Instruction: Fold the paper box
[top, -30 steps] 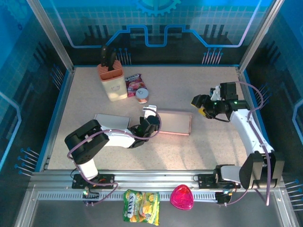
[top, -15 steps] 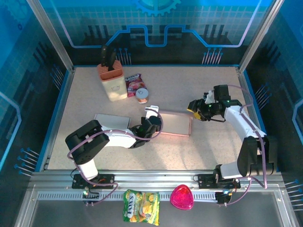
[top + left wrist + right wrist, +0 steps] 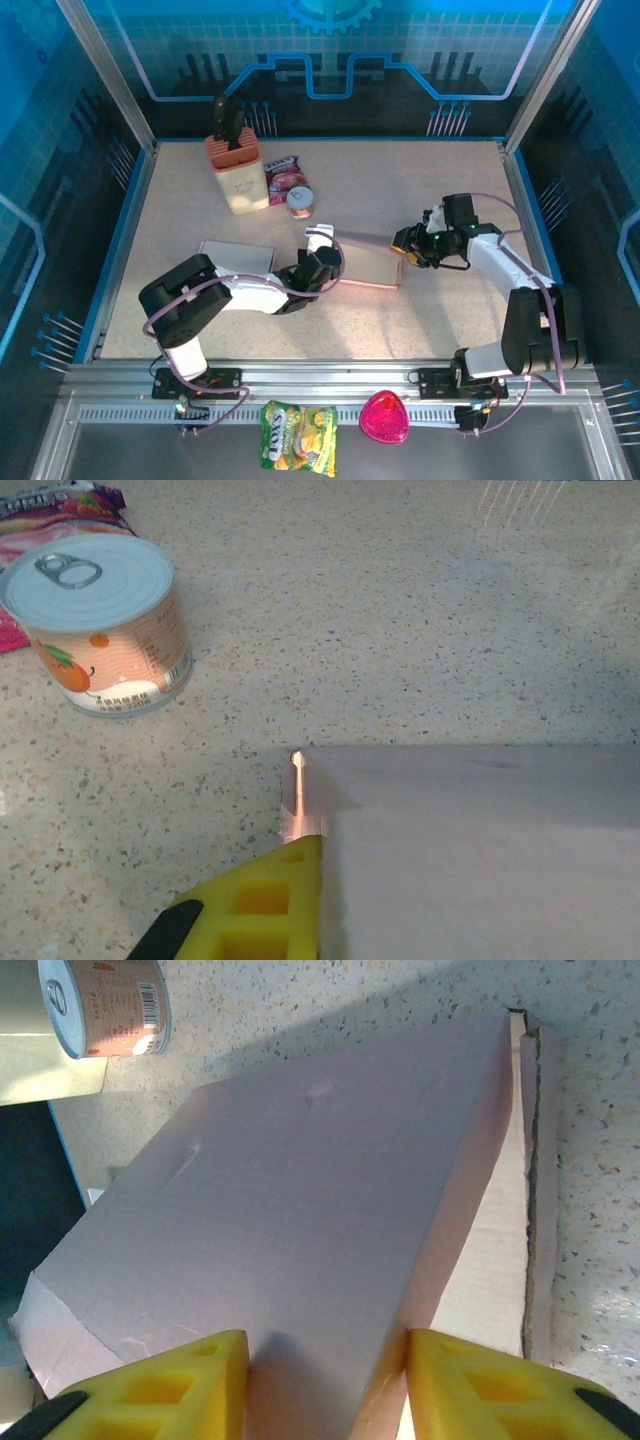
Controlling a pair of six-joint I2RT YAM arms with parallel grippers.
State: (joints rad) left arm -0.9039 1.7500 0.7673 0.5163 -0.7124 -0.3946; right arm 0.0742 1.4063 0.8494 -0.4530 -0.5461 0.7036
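- The paper box (image 3: pixel 365 262) lies mid-desk (image 3: pixel 420 190), between the two arms. In the right wrist view its top panel is tilted up.
- The right end effector (image 3: pixel 404 248) is closing around that panel's right end, one finger on each side.
- The left end effector (image 3: pixel 327 265) is closed at the box's left end; whether it pinches cardboard is unclear.

The left arm (image 3: pixel 240 292) lies low and bent, its wrist at the left end of the paper box (image 3: pixel 365 268). There the left gripper (image 3: pixel 324 262) is clamped tight on the cardboard edge. The right arm (image 3: pixel 500 262) comes in from the box's right side, wrist tipped down. The right gripper (image 3: pixel 327 1355) sets its yellow fingers (image 3: pixel 150 1385) astride the box's raised right end, still closing.
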